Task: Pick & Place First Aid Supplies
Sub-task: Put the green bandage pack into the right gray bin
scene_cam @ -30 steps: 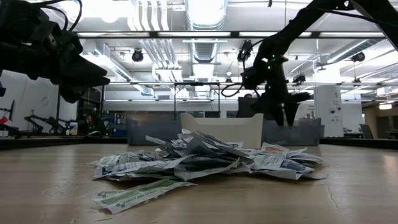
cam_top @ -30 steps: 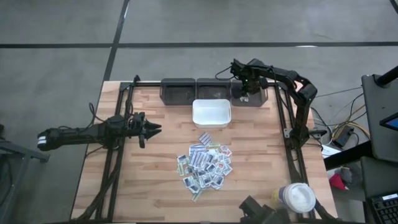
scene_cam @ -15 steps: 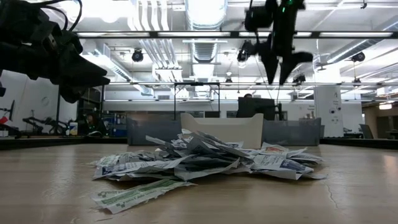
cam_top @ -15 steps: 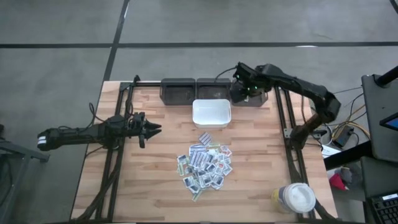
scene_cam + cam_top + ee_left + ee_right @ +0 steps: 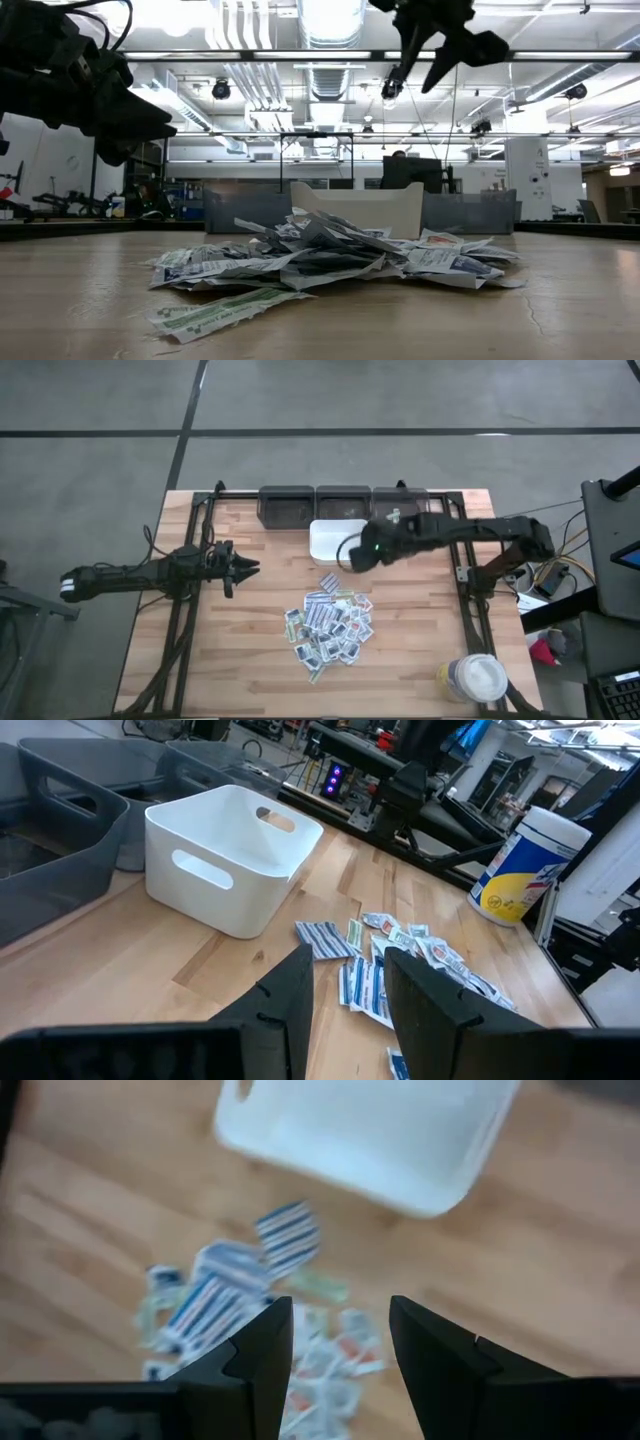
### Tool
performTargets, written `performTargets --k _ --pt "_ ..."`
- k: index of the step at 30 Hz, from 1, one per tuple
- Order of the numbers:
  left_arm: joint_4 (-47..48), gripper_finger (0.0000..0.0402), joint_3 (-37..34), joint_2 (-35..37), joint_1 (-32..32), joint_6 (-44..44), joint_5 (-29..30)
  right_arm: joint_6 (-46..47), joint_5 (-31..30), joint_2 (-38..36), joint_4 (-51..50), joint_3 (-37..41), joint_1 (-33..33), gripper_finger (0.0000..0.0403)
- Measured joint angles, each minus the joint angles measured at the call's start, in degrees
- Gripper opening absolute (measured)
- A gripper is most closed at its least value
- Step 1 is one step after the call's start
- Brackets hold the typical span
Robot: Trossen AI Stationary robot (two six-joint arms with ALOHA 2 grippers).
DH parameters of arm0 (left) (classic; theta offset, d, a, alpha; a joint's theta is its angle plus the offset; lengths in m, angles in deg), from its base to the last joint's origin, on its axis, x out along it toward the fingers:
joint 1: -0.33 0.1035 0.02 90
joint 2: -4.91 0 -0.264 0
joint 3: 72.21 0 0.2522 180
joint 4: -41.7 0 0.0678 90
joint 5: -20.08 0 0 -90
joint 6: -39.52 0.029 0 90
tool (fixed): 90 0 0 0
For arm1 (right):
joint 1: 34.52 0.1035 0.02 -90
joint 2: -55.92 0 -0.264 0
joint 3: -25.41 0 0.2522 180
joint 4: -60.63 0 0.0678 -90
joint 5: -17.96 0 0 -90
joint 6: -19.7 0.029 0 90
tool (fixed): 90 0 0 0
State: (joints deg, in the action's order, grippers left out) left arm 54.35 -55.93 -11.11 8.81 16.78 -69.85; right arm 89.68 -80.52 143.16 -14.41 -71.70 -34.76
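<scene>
Right arm swung from the back bins to the tray's front edge; left arm unmoved.

I read the task as barely begun: the first aid supplies (image 5: 332, 626) lie heaped at table centre, at 6 o'clock from the white tray (image 5: 328, 542), whose visible interior shows no packets. My right gripper (image 5: 357, 554) hangs high at the tray's 4 o'clock corner, arm stretched high across from 3 o'clock, fingers apart and empty. My left gripper (image 5: 248, 568) waits at 9 o'clock of the pile, level, fingers apart, empty.
</scene>
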Motion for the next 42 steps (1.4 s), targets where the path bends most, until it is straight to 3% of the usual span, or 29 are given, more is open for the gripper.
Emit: performTargets --k 12,30,37,42 --pt "-0.04 0.0119 0.02 0.0 0.0 0.0 -0.02 9.17 3.95 10.84 5.12 0.0 6.4 0.0164" --pt "-0.2 0.0119 0.0 0.0 -0.01 0.02 -0.01 7.43 2.49 25.74 8.06 0.0 5.29 0.0164" --pt "0.0 0.0119 0.0 0.0 -0.01 0.02 -0.02 5.64 2.26 28.23 7.53 0.08 4.84 0.0164" --pt "0.0 0.012 0.0 0.0 -0.01 0.02 -0.02 5.7 -1.45 28.04 6.17 0.48 4.75 0.0164"
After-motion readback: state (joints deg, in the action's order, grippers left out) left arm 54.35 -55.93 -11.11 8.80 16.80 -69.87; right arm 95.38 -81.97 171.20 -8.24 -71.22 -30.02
